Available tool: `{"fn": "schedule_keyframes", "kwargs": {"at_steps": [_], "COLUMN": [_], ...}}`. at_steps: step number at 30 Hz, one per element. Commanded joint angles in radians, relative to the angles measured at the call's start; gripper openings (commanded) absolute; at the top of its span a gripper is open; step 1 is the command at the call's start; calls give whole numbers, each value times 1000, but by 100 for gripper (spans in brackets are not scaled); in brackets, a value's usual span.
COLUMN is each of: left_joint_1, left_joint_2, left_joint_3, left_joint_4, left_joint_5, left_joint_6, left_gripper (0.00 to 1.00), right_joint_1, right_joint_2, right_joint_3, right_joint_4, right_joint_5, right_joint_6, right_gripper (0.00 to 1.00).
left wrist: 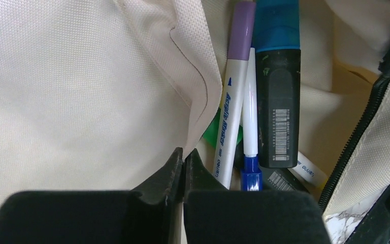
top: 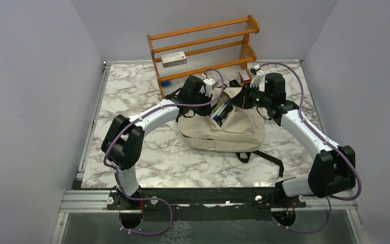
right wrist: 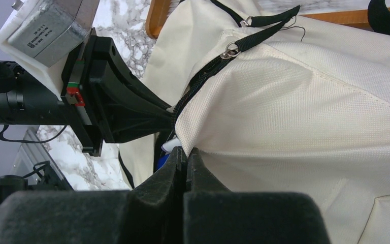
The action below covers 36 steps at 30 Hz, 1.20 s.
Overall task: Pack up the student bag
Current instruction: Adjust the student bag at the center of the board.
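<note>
Left hand [left wrist: 184, 161] is shut tight, its two fingers pressed together right at the lip of the student bag [top: 228, 129]. I cannot tell if a bit of cloth is caught between them or if they only touch it. Right hand [right wrist: 185, 155] is shut too, and it looks like it is pinching the edge of the bag's mouth, just under the black zipper [right wrist: 203, 77].

The bag sits in the middle of the desk [top: 132, 91], in front of a wooden shelf [top: 251, 50]. Its open mouth is at the end near the shelf, with one hand on each side of it. Its black straps [top: 270, 162] lie on the desk on the side near the arms. Inside I can see a marker [left wrist: 232, 101] with a purple cap, a thin pen [left wrist: 251, 127] with a blue cap and a fat black highlighter [left wrist: 278, 112], lying side by side.

I think the bag is soft and floppy. It folds and sags, so the mouth would likely fall shut if nobody held it. It is probably light, and the cloth looks rough, not slippery. I don't think it would break. The best place to hold is the firmer edge by the zipper, one hand on each side, pulling gently apart so the hole is wide. Grabbing the flat side would only bunch the cloth up.
</note>
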Motion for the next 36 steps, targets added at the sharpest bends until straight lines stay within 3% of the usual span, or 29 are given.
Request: {"fn": "schedule_keyframes", "kwargs": {"at_steps": [1,11,23,28,31,36], "left_joint_1": [9,10,-18,-20,-20,-19], "left_joint_2": [-27,-44,102,122,114,83], "left_joint_3": [40,262,651,637,594,530], "left_joint_4": [9,-129,-356,-375,-375,-358], "left_joint_5": [26,48,86,73,70,33], "left_joint_6": [-4,-1,45,58,65,72], "left_gripper": [0,0,0,0,0,0], "right_joint_1": [6,7,6,6,5,5], "right_joint_2": [-35,-5,-41,-52,-60,-68], "right_joint_3": [-10,48,81,66,59,65], "right_joint_4": [44,51,47,19,2,-21], "right_joint_5": [-37,-55,-24,24,61,102], "right_joint_6": [10,25,64,67,69,59], "right_gripper": [1,1,5,11,23,35]}}
